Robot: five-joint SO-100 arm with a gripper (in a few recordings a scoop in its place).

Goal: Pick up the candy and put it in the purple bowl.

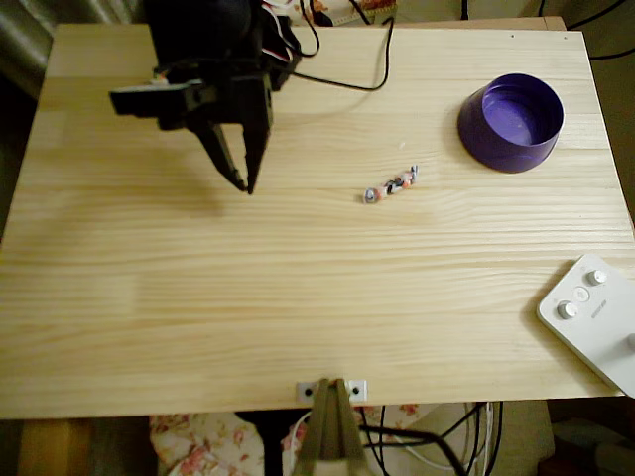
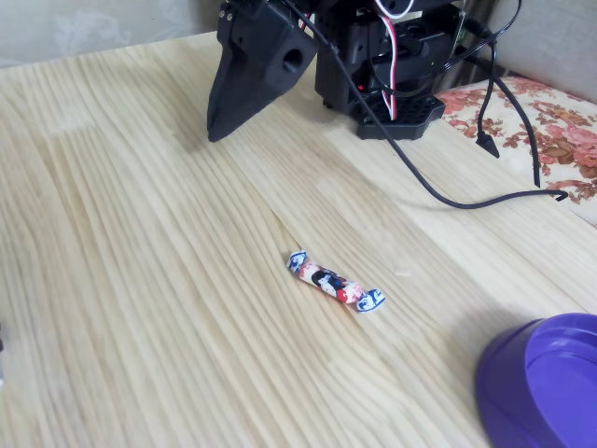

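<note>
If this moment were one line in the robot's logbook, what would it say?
gripper: near-shut, empty, left of candy | candy: on table, untouched | purple bowl: empty, right of candy | step: approach not started

A pale pine table [image 1: 298,317] with long grain lines carries the scene, under warm, soft light. Past its near edge in the overhead view, a floral cloth [image 1: 198,441] and some cables [image 1: 417,436] lie on the floor. In the fixed view the same floral cloth [image 2: 550,121] shows beyond the table's far right edge, and a plain pale wall [image 2: 93,28] stands behind.
</note>
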